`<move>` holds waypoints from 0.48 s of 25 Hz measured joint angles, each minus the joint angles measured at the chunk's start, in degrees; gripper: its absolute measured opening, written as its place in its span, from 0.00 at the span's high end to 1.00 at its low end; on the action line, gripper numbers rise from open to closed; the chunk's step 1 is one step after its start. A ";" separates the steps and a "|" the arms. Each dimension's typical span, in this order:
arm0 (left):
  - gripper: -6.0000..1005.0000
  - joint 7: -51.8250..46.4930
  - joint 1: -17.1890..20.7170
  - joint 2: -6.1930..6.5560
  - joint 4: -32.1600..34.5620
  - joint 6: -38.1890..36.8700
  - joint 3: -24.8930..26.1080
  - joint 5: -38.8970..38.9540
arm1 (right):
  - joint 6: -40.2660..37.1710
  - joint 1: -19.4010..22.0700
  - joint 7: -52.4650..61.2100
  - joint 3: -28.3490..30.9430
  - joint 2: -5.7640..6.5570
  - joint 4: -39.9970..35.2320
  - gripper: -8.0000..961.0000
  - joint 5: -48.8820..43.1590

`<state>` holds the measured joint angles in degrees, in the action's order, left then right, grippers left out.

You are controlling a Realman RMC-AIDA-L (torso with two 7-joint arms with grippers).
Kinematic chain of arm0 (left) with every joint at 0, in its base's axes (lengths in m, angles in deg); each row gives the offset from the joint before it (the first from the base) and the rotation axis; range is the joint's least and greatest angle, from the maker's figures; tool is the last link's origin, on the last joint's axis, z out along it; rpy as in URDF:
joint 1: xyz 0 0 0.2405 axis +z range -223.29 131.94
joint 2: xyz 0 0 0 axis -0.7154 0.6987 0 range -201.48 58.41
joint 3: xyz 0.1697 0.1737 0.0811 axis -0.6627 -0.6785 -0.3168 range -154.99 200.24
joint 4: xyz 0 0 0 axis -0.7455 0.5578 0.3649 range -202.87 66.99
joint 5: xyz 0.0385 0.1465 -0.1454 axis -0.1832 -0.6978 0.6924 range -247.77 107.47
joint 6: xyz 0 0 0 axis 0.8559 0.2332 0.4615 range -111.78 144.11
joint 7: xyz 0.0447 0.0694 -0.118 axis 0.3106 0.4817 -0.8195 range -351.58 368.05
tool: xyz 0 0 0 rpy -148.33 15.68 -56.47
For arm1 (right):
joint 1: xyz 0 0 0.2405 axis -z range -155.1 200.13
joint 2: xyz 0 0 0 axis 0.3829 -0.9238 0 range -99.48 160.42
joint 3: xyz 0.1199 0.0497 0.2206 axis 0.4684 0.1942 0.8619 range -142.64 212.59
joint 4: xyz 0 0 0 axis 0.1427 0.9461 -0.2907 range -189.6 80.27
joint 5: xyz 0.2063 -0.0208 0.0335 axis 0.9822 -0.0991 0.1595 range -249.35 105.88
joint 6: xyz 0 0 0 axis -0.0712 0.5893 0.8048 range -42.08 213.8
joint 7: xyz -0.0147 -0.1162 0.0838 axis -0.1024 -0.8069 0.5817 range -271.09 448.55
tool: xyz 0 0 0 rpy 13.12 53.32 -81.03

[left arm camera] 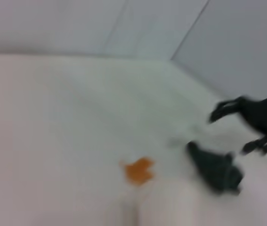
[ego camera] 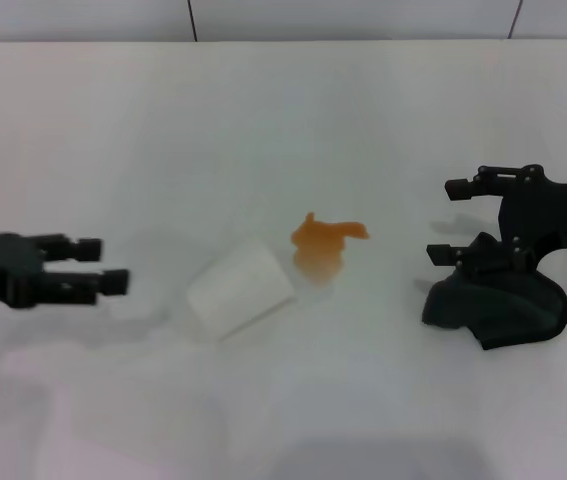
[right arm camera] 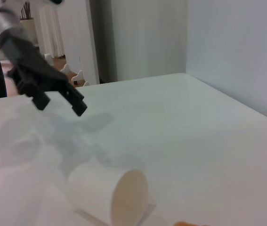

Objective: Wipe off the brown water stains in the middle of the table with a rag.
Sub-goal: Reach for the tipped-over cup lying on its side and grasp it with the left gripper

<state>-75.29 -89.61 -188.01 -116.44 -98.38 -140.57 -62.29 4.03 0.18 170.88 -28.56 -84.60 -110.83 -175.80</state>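
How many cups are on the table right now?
1. The cup lies tipped on its side on the table, just left of the stain, between the left gripper and the rag.

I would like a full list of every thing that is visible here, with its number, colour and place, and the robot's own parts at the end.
table: one, white, fills the scene under all other things.
brown water stains: one blotch, orange-brown, middle of the table, just right of the cup.
paper cup: one, white, lying on its side, left of the stain.
rag: one, dark blackish-green, lumpy, on the table at the right, below the right gripper.
wall: pale panels with dark seams, behind the table's far edge.
left gripper: one, black, open, at the left, apart from the cup.
right gripper: one, black, open, at the right, over the rag.
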 joint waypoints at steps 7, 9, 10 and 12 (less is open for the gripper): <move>0.15 -3.33 -14.25 3.21 -6.99 0.14 -0.01 -16.22 | 0.65 0.01 -0.01 0.00 -0.11 -0.01 0.09 0.01; 0.15 -3.24 -17.40 3.38 -7.71 0.32 -0.03 -19.17 | 0.83 0.01 -0.01 -0.21 -0.14 -0.01 0.09 0.08; 0.15 -3.11 -19.35 3.38 -8.08 0.46 -0.06 -20.94 | 0.83 0.01 -0.02 -0.26 -0.15 0.00 0.09 0.17; 0.15 -2.59 -22.87 3.26 -8.51 1.02 -0.10 -24.31 | 0.86 0.01 -0.03 -0.27 -0.16 0.00 0.09 0.34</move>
<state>-77.89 -112.48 -184.74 -124.95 -97.36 -140.67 -86.61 4.89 0.19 170.86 -28.83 -84.75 -110.84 -175.46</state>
